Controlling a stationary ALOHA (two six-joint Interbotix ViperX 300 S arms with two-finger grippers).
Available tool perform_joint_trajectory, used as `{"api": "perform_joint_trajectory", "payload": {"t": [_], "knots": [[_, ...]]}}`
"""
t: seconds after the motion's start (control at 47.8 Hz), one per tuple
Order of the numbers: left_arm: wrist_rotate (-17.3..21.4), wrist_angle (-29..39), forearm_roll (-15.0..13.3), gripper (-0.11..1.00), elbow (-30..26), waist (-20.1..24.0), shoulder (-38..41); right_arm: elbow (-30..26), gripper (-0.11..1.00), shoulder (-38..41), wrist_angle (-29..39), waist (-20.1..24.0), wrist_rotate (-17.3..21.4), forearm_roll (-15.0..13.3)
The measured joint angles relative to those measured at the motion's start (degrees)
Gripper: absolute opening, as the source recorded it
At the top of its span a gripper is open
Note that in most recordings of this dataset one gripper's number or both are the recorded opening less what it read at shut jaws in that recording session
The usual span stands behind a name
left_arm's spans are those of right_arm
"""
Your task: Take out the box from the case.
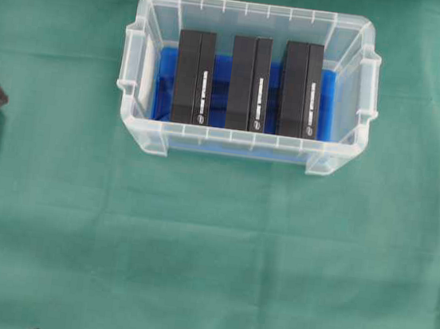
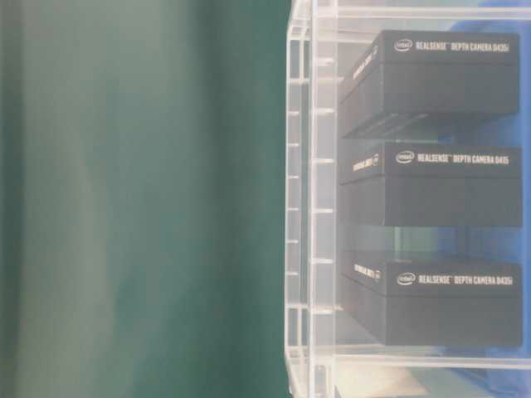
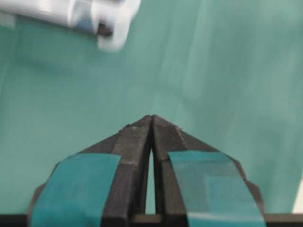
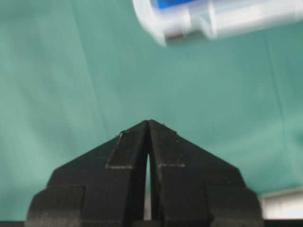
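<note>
Overhead exterior view shows the case point(image 1: 248, 84) standing on the green cloth point(image 1: 209, 251) that covers the table, toward the far side and near the middle of the picture. Its clear walls, ribbed rim and side handles are plain to see, and a blue cloth point(image 1: 164, 85) lines its bottom. Inside the case stand three black boxes side by side with blue gaps between them: the left box point(image 1: 193, 77), the middle box point(image 1: 248, 83) and the right box point(image 1: 300, 89). Each carries white lettering along one long face.

From the table-level exterior view the same case point(image 2: 311, 207) fills the right part of the picture, and the three boxes appear stacked one above another through its wall, each printed with a depth camera name.

Neither gripper reaches the case. In the left wrist view the left gripper point(image 3: 151, 118) hangs over bare green cloth, its fingers point(image 3: 135, 156) pressed together at the tips and holding nothing; teal tape wraps both fingers. A blurred corner of the case point(image 3: 111, 28) lies beyond it at the top left.

In the right wrist view the right gripper point(image 4: 148, 123) is likewise closed on nothing, its black fingers point(image 4: 128, 161) meeting at the tips over the cloth, with a blurred corner of the case point(image 4: 199, 19) beyond at the top right
</note>
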Motion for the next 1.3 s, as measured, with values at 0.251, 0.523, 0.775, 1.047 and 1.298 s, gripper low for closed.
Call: {"api": "perform_joint_trajectory", "payload": {"t": [0.251,0.523,0.775,1.047,1.298], "knots": [[-4.75,4.22,0.0,0.01,-0.53,-0.7,0.88,-1.05,0.0,1.23,3.6,0.0,3.34,0.35],[-19.51,5.19,-0.35,0.01,-1.58,-1.49,1.14,-1.23,0.0,1.41,5.36,-0.44,24.61,0.0],[-50.8,12.83,-0.35,0.01,-2.46,-2.29,4.66,-1.32,0.0,1.49,9.32,-0.7,44.65,-0.18],[-61.61,17.23,-0.26,0.01,-3.34,-3.43,5.89,-1.76,0.0,2.11,10.11,-0.7,61.26,-0.18],[-64.42,17.31,-0.26,0.01,-3.52,-3.52,6.24,-2.02,0.0,3.87,10.37,-0.7,61.7,-0.18]]}}
